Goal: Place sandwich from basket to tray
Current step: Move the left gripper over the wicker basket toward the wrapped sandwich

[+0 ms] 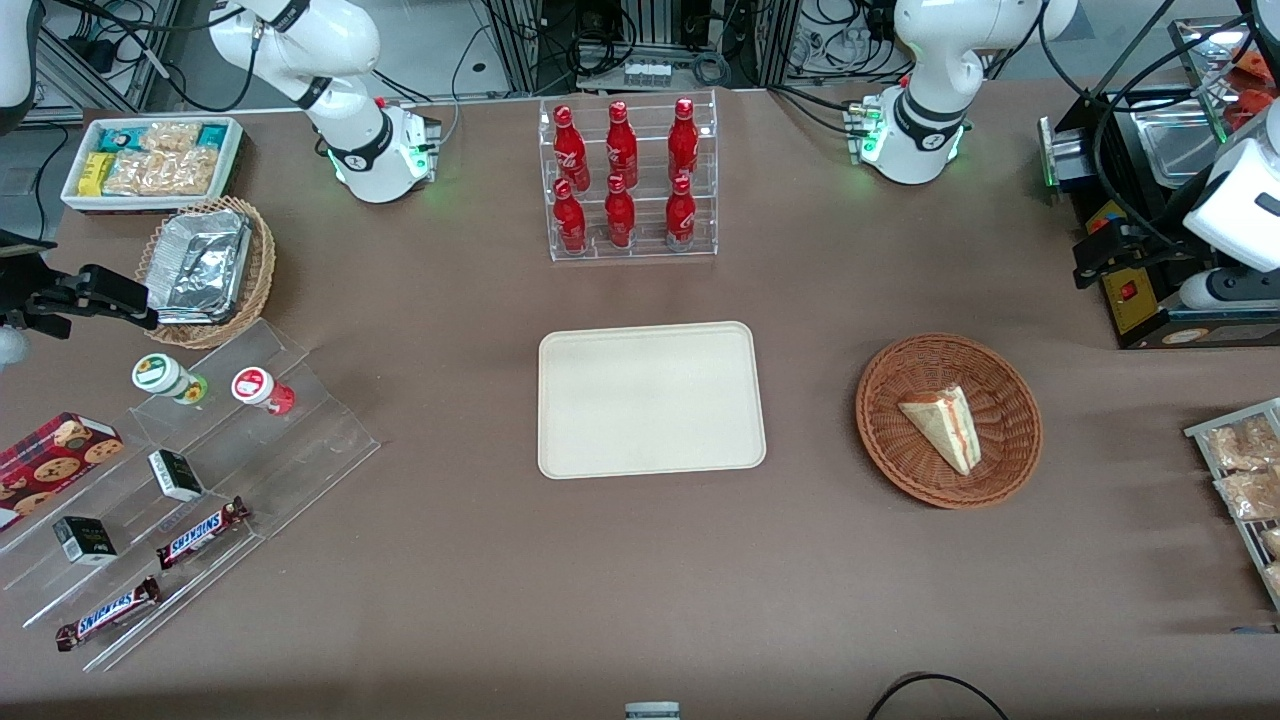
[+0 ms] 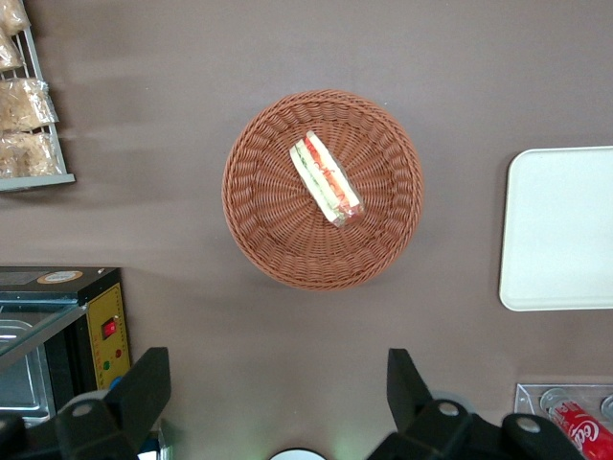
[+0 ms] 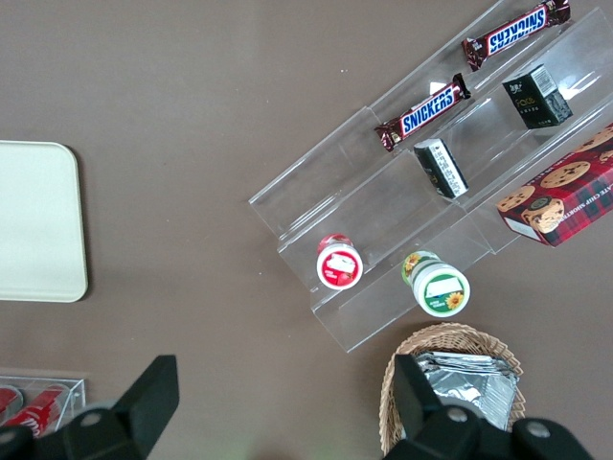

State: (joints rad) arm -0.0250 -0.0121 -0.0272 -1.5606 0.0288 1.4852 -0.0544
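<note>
The sandwich (image 1: 945, 425) (image 2: 328, 180), a pale wedge with red and green filling at its edge, lies in the round reddish-brown basket (image 1: 880, 440) (image 2: 251, 225). Beside the basket, toward the parked arm's end, sits the cream tray (image 1: 650, 400) (image 2: 560, 230) with nothing on it. My left gripper (image 1: 1087, 262) (image 2: 278, 383) hangs high above the table next to the black appliance, farther from the front camera than the basket. It is open, its two black fingers (image 2: 144, 388) spread wide with only bare table between them.
A black appliance with a red switch (image 1: 1140, 290) (image 2: 101, 331) stands close by the gripper. A wire rack of snack packets (image 1: 1245, 480) (image 2: 29, 105) lies at the working arm's end. A clear rack of red bottles (image 1: 628, 180) stands farther back than the tray.
</note>
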